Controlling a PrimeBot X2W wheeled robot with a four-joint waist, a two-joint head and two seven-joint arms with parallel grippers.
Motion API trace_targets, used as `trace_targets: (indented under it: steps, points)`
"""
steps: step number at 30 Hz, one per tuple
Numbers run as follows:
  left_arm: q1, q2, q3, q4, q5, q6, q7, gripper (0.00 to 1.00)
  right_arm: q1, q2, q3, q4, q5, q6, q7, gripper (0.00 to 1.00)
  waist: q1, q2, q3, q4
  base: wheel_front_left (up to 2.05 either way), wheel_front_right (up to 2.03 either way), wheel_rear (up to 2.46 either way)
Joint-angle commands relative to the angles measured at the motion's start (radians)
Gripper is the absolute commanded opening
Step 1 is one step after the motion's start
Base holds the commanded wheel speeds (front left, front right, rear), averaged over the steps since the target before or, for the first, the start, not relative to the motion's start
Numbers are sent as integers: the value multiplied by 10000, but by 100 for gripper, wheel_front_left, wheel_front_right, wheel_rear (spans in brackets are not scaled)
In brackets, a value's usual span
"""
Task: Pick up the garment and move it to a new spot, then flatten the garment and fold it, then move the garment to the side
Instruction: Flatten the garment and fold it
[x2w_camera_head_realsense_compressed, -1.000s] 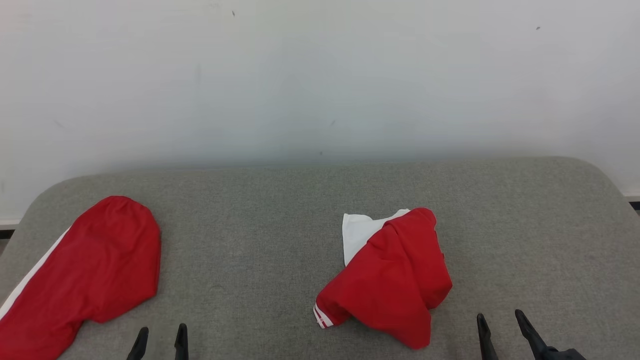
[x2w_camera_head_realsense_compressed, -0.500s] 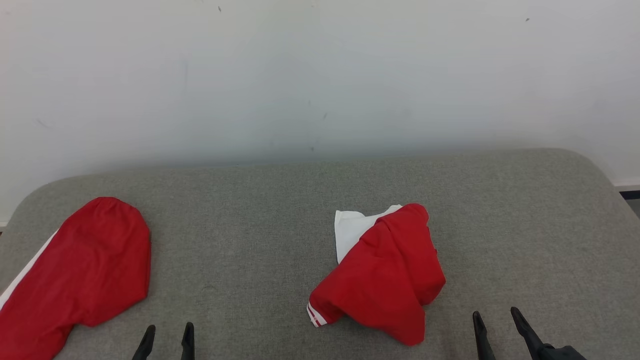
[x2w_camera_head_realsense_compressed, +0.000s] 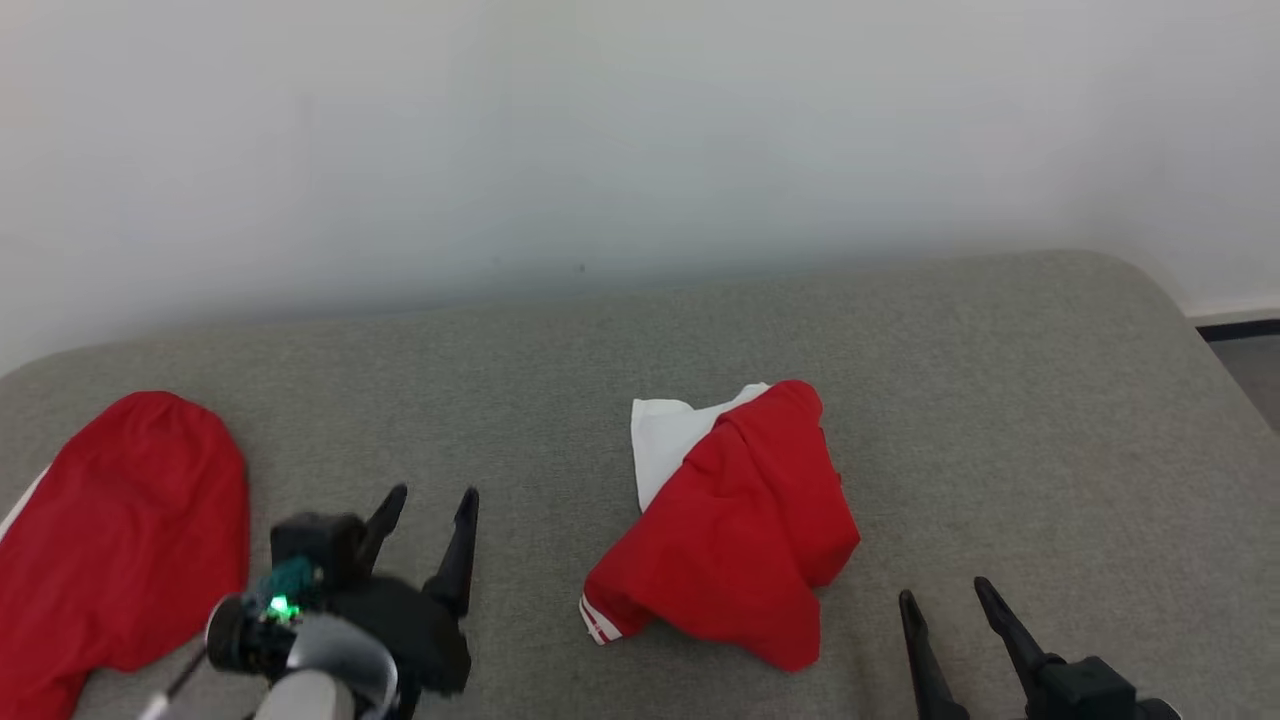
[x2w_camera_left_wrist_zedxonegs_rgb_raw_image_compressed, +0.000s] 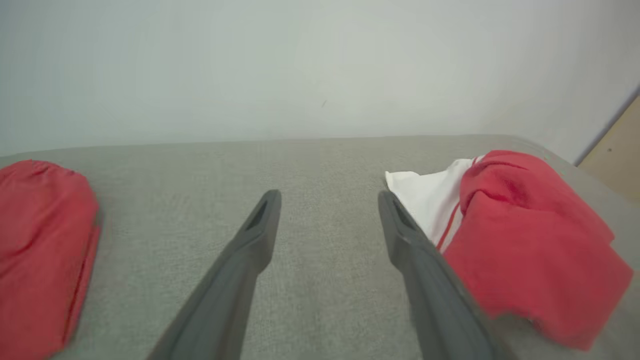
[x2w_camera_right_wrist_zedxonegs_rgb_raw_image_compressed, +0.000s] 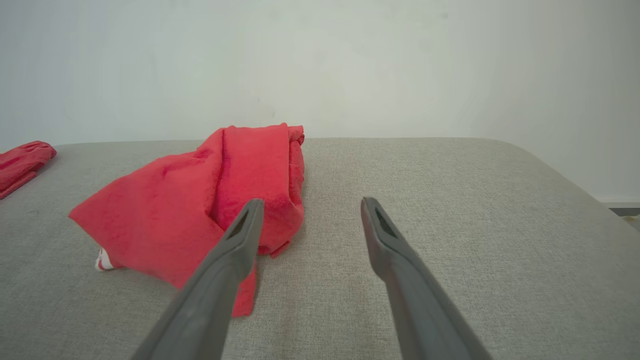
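Left gripper (x2w_camera_head_realsense_compressed: 433, 497): both fingers are spread wide with nothing between them, poised over bare grey cushion (x2w_camera_head_realsense_compressed: 1000, 400). Right gripper (x2w_camera_head_realsense_compressed: 944, 592): its fingers are equally wide and empty, low at the near edge of the cushion.

The crumpled garment (x2w_camera_head_realsense_compressed: 735, 540) lies near the middle of the cushion, between the two grippers. Its red fabric is bunched over a white panel (x2w_camera_head_realsense_compressed: 670, 445), and a striped cuff (x2w_camera_head_realsense_compressed: 598, 622) shows at the near left corner. A second red garment (x2w_camera_head_realsense_compressed: 120, 530) lies at the far left, well apart from the first.

Probable faults from this position:

1. Wrong target. The left gripper stands between the two red pieces, so a drift to the left would bring it onto the second garment.
2. Multi-layer pinch. The heap is folded over itself, so closing on the bulk would probably trap several layers, and the piece would lift as a lump that is hard to flatten.
3. Single-point lift. A grip on the cuff alone may let the rest drag and twist.
4. Snagging. Fingers driven too low could catch the cushion weave.
5. Uneven reach. If one arm closes before the other, the cloth may be pulled aside.
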Motion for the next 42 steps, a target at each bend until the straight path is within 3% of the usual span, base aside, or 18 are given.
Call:
trace_targets:
  steps: [1,9,15,22,30,32,33,34,35,36,42]
  points:
    - [-440,-45,82,314,-259,112,364,100,-124,-15,99,-23,-23,8,29,100,-1,-2,390,-539,0,0,0]
    - [-3382,-155,-146,2324,-1199,763,2753,100,-858,-6,874,28,312,9,-143,100,-1,-2,1609,-2204,0,0,0]
    - [-4479,-154,-387,3379,-1592,1152,3850,100,-1233,-7,1187,284,610,9,-440,100,-1,-2,2322,-3265,0,0,0]
    - [-4929,-106,-656,4289,-1458,1886,4370,100,-1378,-4,1236,603,748,9,-670,100,-1,-2,2520,-3860,0,0,0]
    - [-4983,90,-890,5163,-984,2975,4786,100,-1478,-7,1262,714,783,9,-801,100,-1,-2,2629,-3959,0,0,0]
    - [-4883,41,-919,5305,-1163,2809,5041,100,-1485,-4,1263,750,794,9,-809,100,-1,-2,2622,-3905,0,0,0]
    - [-4877,-18,-948,5277,-1225,2710,5041,44,-1473,-4,1234,768,792,9,-819,100,-1,-2,2608,-3857,0,0,0]
    - [-4875,-57,-1079,5250,-1188,2577,5032,16,-1462,-6,1244,777,796,9,-828,100,-1,-2,2593,-3816,0,0,0]
    - [-4875,-57,-1079,5250,-1188,2577,5032,16,-1462,-6,1244,777,796,9,-828,100,-1,-2,2593,-3816,0,0,0]
    - [-4863,-102,-1124,5187,-1272,2442,4990,0,-1450,-9,1257,782,805,8,-819,100,-1,-2,2578,-3772,0,0,0]
    - [-5395,-114,-1433,4309,-1381,1902,3723,0,-1506,-9,1263,818,718,8,-836,100,-1,-2,2407,-3510,0,0,0]
